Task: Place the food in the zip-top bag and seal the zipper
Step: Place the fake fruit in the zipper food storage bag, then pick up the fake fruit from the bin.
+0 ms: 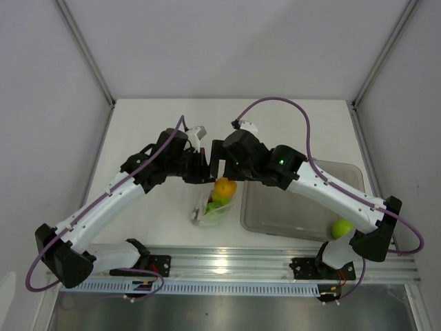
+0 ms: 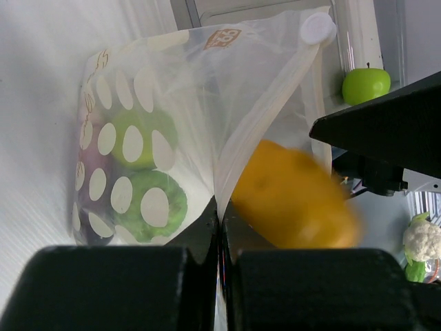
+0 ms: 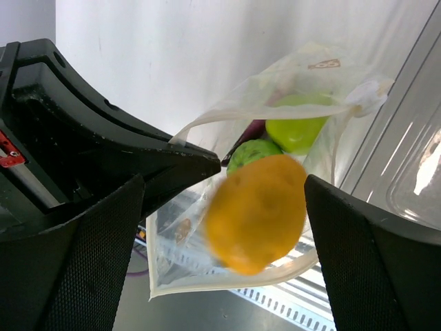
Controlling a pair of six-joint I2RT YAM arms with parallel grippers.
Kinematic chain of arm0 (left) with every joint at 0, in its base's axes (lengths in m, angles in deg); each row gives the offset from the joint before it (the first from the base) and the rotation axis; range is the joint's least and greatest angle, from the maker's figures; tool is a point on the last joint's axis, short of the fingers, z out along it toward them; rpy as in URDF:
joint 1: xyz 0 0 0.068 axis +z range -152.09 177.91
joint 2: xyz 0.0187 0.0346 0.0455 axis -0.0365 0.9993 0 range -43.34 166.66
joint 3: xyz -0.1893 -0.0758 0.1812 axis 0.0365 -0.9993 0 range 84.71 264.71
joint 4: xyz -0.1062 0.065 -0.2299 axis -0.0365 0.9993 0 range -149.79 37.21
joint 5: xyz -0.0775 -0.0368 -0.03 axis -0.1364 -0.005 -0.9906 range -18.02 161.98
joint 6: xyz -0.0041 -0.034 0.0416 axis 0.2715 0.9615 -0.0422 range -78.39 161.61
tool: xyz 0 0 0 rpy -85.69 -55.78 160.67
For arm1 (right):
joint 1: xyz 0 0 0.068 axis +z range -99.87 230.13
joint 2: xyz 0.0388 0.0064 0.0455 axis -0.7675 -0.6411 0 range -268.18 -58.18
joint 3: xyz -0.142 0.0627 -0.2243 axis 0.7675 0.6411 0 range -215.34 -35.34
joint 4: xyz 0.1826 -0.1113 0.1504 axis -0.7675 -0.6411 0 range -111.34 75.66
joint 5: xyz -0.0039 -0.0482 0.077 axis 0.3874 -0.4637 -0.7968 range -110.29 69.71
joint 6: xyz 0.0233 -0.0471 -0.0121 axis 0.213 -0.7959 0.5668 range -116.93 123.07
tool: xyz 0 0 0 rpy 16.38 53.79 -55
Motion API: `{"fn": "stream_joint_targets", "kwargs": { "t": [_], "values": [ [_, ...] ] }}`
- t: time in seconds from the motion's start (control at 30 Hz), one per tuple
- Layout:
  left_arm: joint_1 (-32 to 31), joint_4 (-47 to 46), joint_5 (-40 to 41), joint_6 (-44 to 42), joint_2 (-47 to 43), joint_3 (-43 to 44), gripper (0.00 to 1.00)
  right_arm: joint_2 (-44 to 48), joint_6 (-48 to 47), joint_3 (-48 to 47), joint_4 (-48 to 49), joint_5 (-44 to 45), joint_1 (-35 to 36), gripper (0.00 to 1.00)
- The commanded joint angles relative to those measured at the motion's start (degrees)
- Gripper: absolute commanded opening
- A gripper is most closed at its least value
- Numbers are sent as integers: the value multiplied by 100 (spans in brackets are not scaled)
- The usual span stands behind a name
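Note:
The zip-top bag point(image 1: 209, 215) hangs with its mouth held wide; my left gripper point(image 2: 222, 227) is shut on one lip of it point(image 1: 201, 168). Its zipper point(image 3: 289, 273) runs along the spread rim. My right gripper point(image 3: 224, 207) is open just above the mouth point(image 1: 219, 167). A small orange point(image 3: 258, 210) shows blurred and loose between the open fingers, touching neither, right at the bag's mouth point(image 2: 293, 207). Inside the bag point(image 2: 138, 89) lie a yellow-green pear point(image 3: 296, 129), a round green fruit point(image 3: 249, 153) and a sliver of dark purple eggplant point(image 3: 255, 128).
A rigid clear tub point(image 1: 303, 200) stands right of the bag, and a green apple point(image 1: 342, 228) rests at its near right corner. A toy cauliflower point(image 2: 422, 241) shows at the right edge of the left wrist view. A metal rail point(image 1: 227, 265) runs along the near edge.

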Motion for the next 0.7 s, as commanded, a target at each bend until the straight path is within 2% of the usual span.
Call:
{"fn": "stream_joint_targets", "kwargs": {
  "t": [0.0, 0.23, 0.43, 0.53, 0.67],
  "values": [
    [-27, -70, 36, 101, -167, 47, 1, 81, 33, -261, -109, 328, 35, 100],
    [-27, -79, 19, 101, -167, 30, 1, 160, 33, -323, -249, 477, -9, 99],
    [-18, 18, -69, 57, -141, 179, 1, 616, 120, -402, -486, 723, -272, 99],
    [-27, 53, -427, 92, -193, 328, 1, 1090, 279, -323, -811, 1074, -658, 99],
    [-19, 141, -640, 162, -474, 609, 1, 1977, 366, 195, -900, 1260, -1545, 99]
  ]
}}
